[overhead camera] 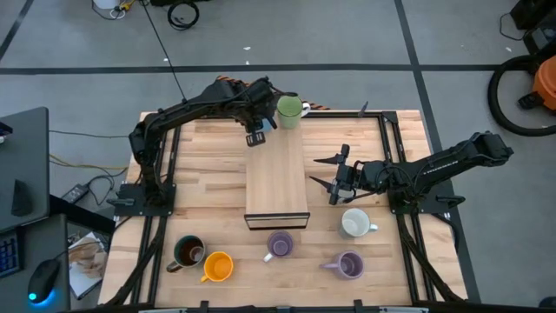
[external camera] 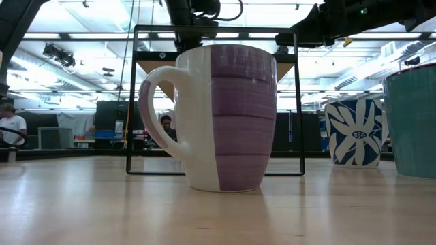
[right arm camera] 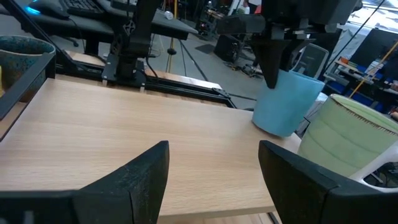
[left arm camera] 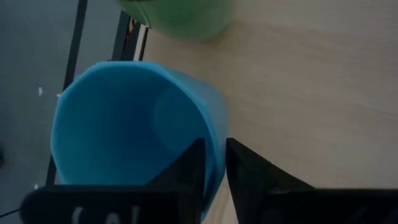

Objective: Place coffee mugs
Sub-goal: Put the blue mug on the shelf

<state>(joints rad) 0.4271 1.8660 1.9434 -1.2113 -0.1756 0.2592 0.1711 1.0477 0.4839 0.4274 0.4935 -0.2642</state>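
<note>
The blue mug (left arm camera: 124,124) stands at the far end of a raised wooden board (overhead camera: 276,178), close to the green mug (right arm camera: 348,140), which also shows from above (overhead camera: 288,108). My left gripper (left arm camera: 214,168) is shut on the blue mug; from above (overhead camera: 256,130) the arm hides it. My right gripper (overhead camera: 334,178) hovers open at the board's right edge, its fingers (right arm camera: 146,177) spread wide and touching nothing. On the near table stand a white mug (overhead camera: 356,223), two lavender mugs (overhead camera: 280,245) (overhead camera: 347,263), an orange mug (overhead camera: 217,265) and a dark brown mug (overhead camera: 188,252). My left gripper pinches the blue mug's rim wall (left arm camera: 217,127), one finger inside the mug and one outside. The fingers (right arm camera: 272,62) come from above, pointing down. The mug is slightly tilted with its base (right arm camera: 273,129) at the board's surface.
A black frame (overhead camera: 395,139) runs round the table's edges. In the low view a lavender-striped mug (external camera: 218,116) fills the foreground, with a blue-and-white patterned mug (external camera: 354,133) and a teal one (external camera: 412,122) to the right. People sit in the room behind.
</note>
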